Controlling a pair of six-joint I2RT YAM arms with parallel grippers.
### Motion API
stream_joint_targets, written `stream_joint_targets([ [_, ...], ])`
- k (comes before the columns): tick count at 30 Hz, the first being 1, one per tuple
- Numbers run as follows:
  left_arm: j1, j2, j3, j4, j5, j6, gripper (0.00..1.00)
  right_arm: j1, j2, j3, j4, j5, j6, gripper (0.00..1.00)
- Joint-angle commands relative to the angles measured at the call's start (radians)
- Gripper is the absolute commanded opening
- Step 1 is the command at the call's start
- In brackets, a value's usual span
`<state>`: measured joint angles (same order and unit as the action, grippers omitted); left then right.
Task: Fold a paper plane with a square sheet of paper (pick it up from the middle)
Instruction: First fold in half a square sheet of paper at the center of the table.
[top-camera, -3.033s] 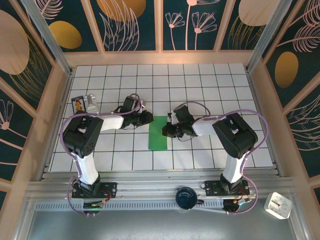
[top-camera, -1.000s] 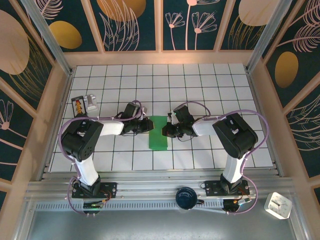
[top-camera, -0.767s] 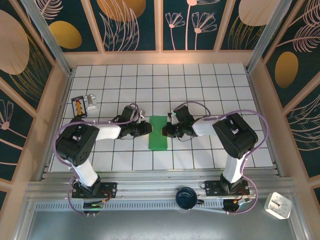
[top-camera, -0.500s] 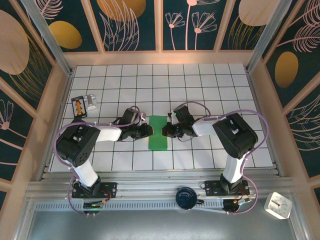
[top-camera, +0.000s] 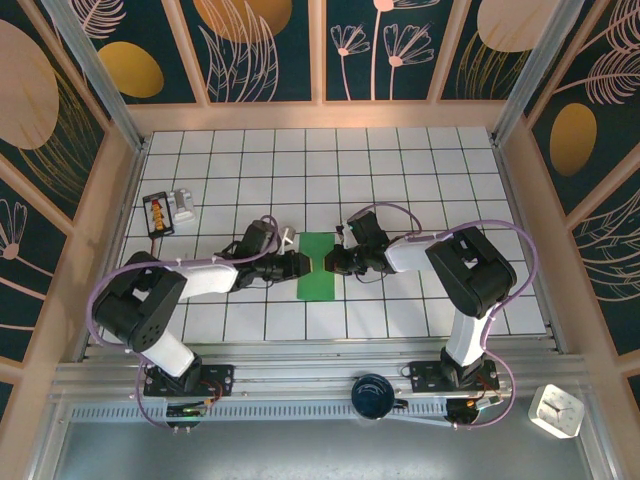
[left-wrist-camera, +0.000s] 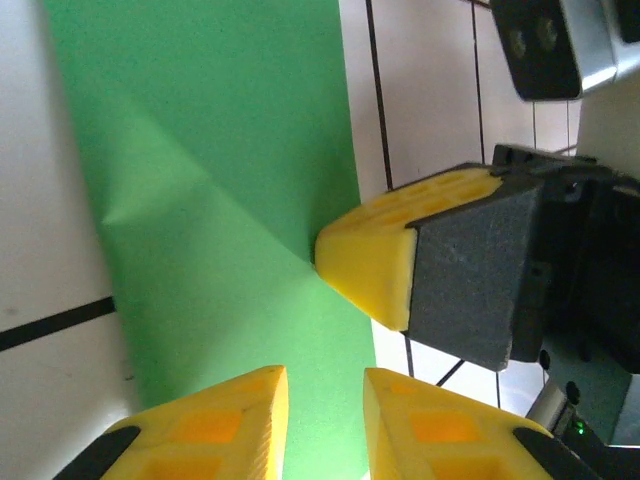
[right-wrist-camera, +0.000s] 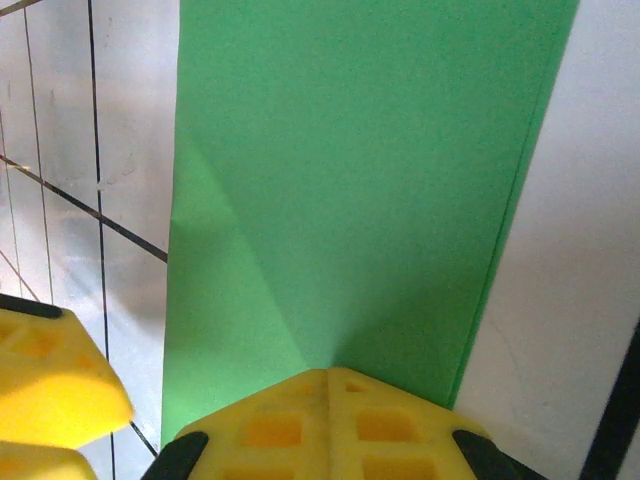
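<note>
Dark teal walls (top-camera: 270, 50) printed with pale leaves and gold discs, framed in light wood, close in three sides. The desk (top-camera: 400, 170) is white tile with a black grid, and a metal rail (top-camera: 300, 380) runs along its near edge. The left arm (top-camera: 190, 280) and right arm (top-camera: 465, 265) reach inward and meet at mid-desk.

The paper (top-camera: 319, 266) lies flat there between them as a long green strip, lengthwise away from the rail, with slanting creases across it.

The right pincer (top-camera: 330, 262) has its fingers pressed together, and its yellow tip bears on the paper at the right edge, where the creases meet. The left pincer (left-wrist-camera: 325, 420) stands narrowly apart over the paper's left side with nothing gripped in the gap.

In each wrist view the frame's lower edge cuts off that arm's own fingers.

A black-and-yellow box (top-camera: 158, 212) with a grey piece beside it sits far left, too small to identify. The same is true of a dark round thing (top-camera: 372, 393) at the rail and a white square thing (top-camera: 556, 410) outside the desk's near right corner.
</note>
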<state>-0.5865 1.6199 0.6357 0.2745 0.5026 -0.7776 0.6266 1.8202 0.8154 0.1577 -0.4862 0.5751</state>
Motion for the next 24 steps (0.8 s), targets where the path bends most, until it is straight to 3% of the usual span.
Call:
stream_joint_targets([
  [1,-0.002,0.054,0.01,-0.013,0.011,0.003,0.26,-0.013,0.063,-0.064,-0.171,0.191,-0.027,0.0],
  [8,0.018,0.034,-0.02,-0.131,-0.113,0.048,0.22,-0.013,0.062,-0.059,-0.179,0.195,-0.036,0.0],
  [14,0.008,-0.078,-0.063,-0.062,0.003,0.017,0.25,-0.016,0.054,-0.064,-0.18,0.198,-0.038,0.0],
  [18,-0.021,-0.068,-0.08,0.012,0.082,-0.019,0.27,-0.015,0.059,-0.061,-0.18,0.195,-0.035,0.0],
  [21,-0.023,-0.032,-0.082,-0.018,0.075,-0.013,0.26,-0.015,0.06,-0.061,-0.181,0.197,-0.035,0.0],
  [24,-0.021,-0.015,-0.079,-0.123,-0.003,0.024,0.23,-0.016,0.06,-0.061,-0.18,0.198,-0.037,0.0],
])
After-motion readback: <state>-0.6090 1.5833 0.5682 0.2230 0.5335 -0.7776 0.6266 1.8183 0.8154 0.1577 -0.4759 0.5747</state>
